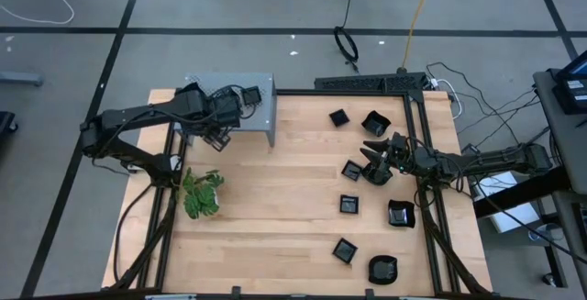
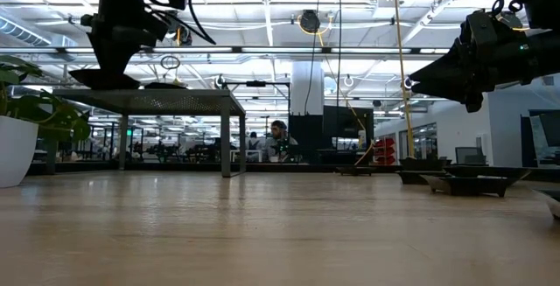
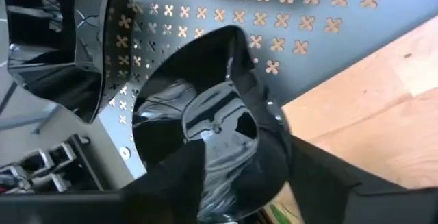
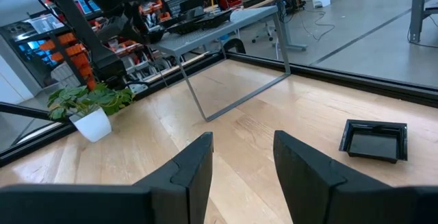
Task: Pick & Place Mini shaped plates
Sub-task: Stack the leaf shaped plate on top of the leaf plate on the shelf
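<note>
My left gripper (image 1: 218, 126) reaches over the grey perforated shelf (image 1: 261, 107), pointing steeply down. A round glossy black plate (image 3: 205, 114) lies between its open fingers on the shelf top (image 3: 308, 18); the low view shows this plate (image 2: 103, 79) on the shelf under the gripper (image 2: 112, 54). Another black plate (image 3: 55, 39) sits on the shelf beside it. Several more black plates lie on the right half of the table, such as one (image 1: 349, 205) near the middle. My right gripper (image 1: 371, 156) hovers level and open above them, with nothing between its fingers (image 4: 243, 145). My left gripper comes at the round plate from above, one finger (image 3: 174, 183) over its inside and the other (image 3: 308, 172) just outside its rim (image 3: 274, 131). Whether either finger touches the plate, I cannot tell.
A green plant in a white pot (image 1: 202, 193) stands near the table's left edge, in front of the shelf. A square plate (image 4: 374, 140) lies on the wood ahead of my right gripper. Bare wood fills the table's middle (image 1: 284, 208). A person sits far off behind the table (image 2: 278, 137).
</note>
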Robot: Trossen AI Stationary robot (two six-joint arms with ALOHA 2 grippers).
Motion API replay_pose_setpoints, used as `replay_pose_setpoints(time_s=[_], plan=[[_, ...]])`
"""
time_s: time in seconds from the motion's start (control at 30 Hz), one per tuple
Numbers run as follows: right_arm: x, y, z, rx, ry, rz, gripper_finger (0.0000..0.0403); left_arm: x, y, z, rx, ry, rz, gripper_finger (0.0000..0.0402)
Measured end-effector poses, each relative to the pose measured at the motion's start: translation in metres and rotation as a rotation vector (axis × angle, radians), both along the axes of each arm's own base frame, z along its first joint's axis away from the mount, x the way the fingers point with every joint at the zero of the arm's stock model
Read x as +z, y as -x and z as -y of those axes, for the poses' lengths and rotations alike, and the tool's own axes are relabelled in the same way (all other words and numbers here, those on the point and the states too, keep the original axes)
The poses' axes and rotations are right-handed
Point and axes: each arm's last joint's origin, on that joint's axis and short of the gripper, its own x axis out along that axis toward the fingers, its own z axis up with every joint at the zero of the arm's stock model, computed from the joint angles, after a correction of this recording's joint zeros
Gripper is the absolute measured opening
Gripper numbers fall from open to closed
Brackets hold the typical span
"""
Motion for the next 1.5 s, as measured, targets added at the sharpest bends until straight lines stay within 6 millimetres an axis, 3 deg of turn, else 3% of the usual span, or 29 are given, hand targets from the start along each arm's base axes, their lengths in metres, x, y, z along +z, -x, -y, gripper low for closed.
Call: replay_pose_setpoints(time_s=[0.3,0.57,0.77,1.03,1.2,1.5], plan=[[0.0,0.0,0.0,0.0,0.0,0.0,0.0142,-0.001,-0.001,0.003,-0.012,0.099,0.027,0.0012],[0.0,0.0,0.0,0.0,0.0,0.0,0.0142,0.009,-0.004,0.003,0.024,0.135,0.092,0.0005],[0.0,0.0,0.0,0.0,0.0,0.0,0.0142,0.05,-0.01,0.001,0.017,0.08,0.256,0.0004],[0.0,0.0,0.0,0.0,0.0,0.0,0.0142,0.102,-0.013,-0.005,0.083,-0.141,0.506,0.0004],[0.0,0.0,0.0,0.0,0.0,-0.001,0.0142,0.107,-0.028,-0.019,0.165,-0.21,0.668,0.0012],[0.0,0.0,0.0,0.0,0.0,-0.001,0.0142,0.085,-0.045,-0.042,0.353,-0.201,0.611,0.0004]])
